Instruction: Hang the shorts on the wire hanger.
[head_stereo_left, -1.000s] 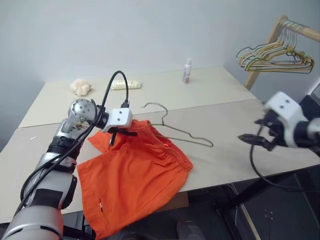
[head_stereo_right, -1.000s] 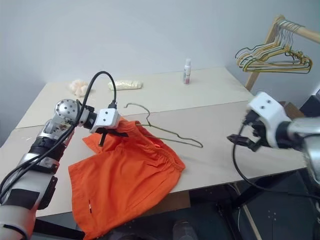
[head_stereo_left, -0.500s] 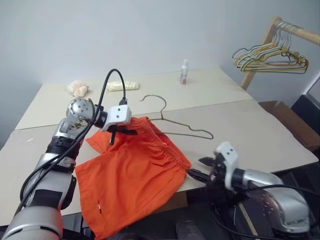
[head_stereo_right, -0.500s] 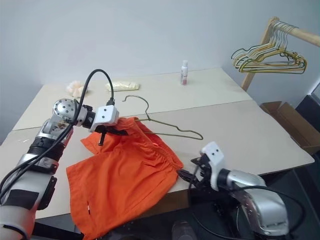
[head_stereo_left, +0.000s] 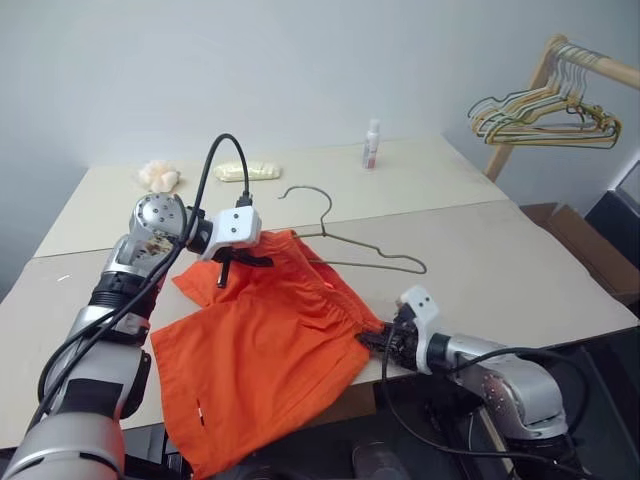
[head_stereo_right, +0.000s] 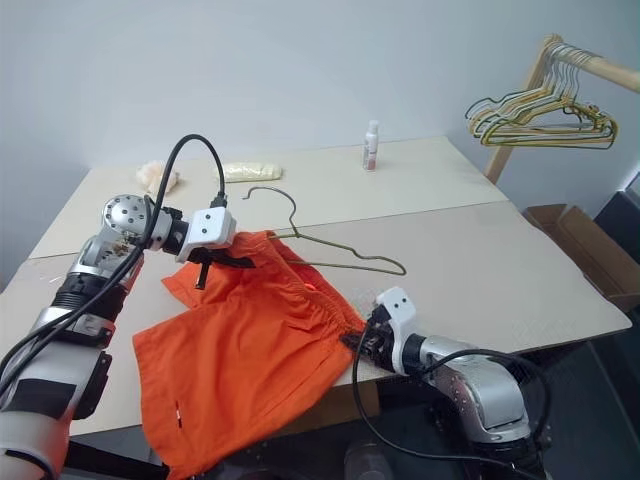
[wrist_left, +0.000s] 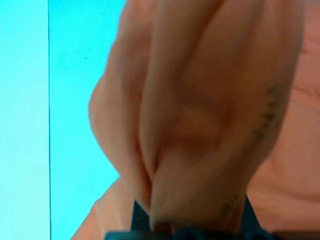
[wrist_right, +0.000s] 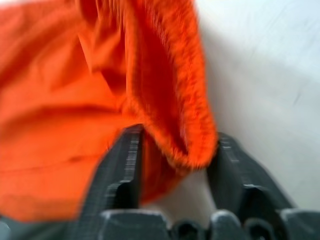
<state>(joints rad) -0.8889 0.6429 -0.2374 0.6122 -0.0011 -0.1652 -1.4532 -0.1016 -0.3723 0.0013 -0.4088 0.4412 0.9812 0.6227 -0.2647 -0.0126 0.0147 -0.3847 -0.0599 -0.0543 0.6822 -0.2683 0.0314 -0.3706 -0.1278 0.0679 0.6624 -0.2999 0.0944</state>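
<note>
Fingers, left: closed on a bunched fold of the shorts (head_stereo_left: 270, 345) at the far end of the waistband; orange cloth is pinched between the left gripper (head_stereo_left: 228, 268) pads in the left wrist view.
Fingers, right: two black fingers (wrist_right: 122, 170) straddle the near end of the gathered waistband, a gap visible on one side; whether they clamp the cloth yet cannot be told.
Right gripper (head_stereo_right: 362, 340): low at the table (head_stereo_left: 520, 260) front edge, pointing in at the waistband corner. Judged reason: a second hold on the waistband, so the cloth can be stretched between two hands.
Left gripper, purpose: holds the far waistband corner lifted slightly off the surface, likely to keep that end open and free for the hanger.
Shorts: spread on the table, towards the front left; legs trail over the front edge. Waistband runs diagonally from the left gripper towards the right gripper.
Hanger (head_stereo_left: 370, 258): flat on the table, just behind the shorts, hook pointing to the back edge. One end of the wire lies at or under the lifted waistband corner; contact cannot be told.
Bottle (head_stereo_left: 372, 143): upright near the back edge, well apart from the work.
Pale items: two (head_stereo_left: 159, 175) (head_stereo_left: 246, 171) at the back left, unused.
Rack (head_stereo_left: 560, 70): wooden, off the right of the table, carrying a bunch of hangers (head_stereo_left: 540, 112); not the one for this job.
Stage, judged: shorts not yet on the wire.
</note>
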